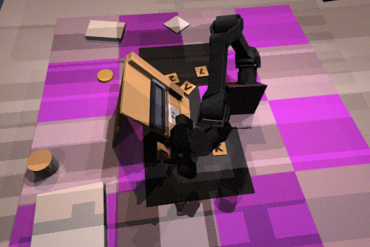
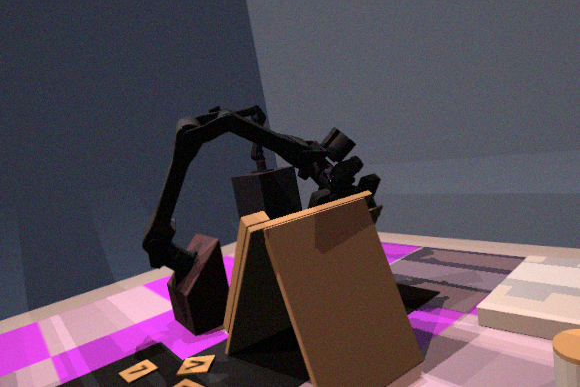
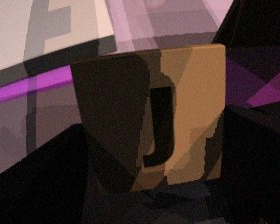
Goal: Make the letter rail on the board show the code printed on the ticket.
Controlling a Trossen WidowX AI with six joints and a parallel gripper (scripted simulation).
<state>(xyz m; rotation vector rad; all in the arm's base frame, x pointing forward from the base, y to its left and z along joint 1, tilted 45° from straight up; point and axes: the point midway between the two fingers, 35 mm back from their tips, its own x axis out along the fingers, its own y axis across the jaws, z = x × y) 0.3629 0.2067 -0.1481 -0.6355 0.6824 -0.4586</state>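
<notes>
My gripper (image 1: 163, 152) (image 3: 155, 125) is shut on the J tile (image 1: 162, 150) (image 3: 188, 115) (image 2: 376, 211), held upright in the air just beyond the lower end of the tilted wooden board (image 1: 137, 99) (image 2: 350, 301). The J reads upright in the wrist view. The dark letter rail (image 1: 158, 106) on the board shows no tile. The white ticket (image 1: 173, 113) is partly hidden by the arm; its code cannot be read. The K tile (image 1: 219, 149) lies near the arm. The N tile (image 1: 172, 78), V tile (image 1: 188, 87) (image 2: 196, 365) and L tile (image 1: 201, 71) (image 2: 138, 371) lie behind the board.
A black mat (image 1: 233, 182) lies under the board. A large pale slab (image 1: 68, 214) (image 3: 46, 30) and an orange-topped cylinder (image 1: 39, 160) (image 2: 570, 346) are at front left. A yellow disc (image 1: 105, 75), white block (image 1: 106, 29) and pale diamond-shaped piece (image 1: 177, 24) lie farther back.
</notes>
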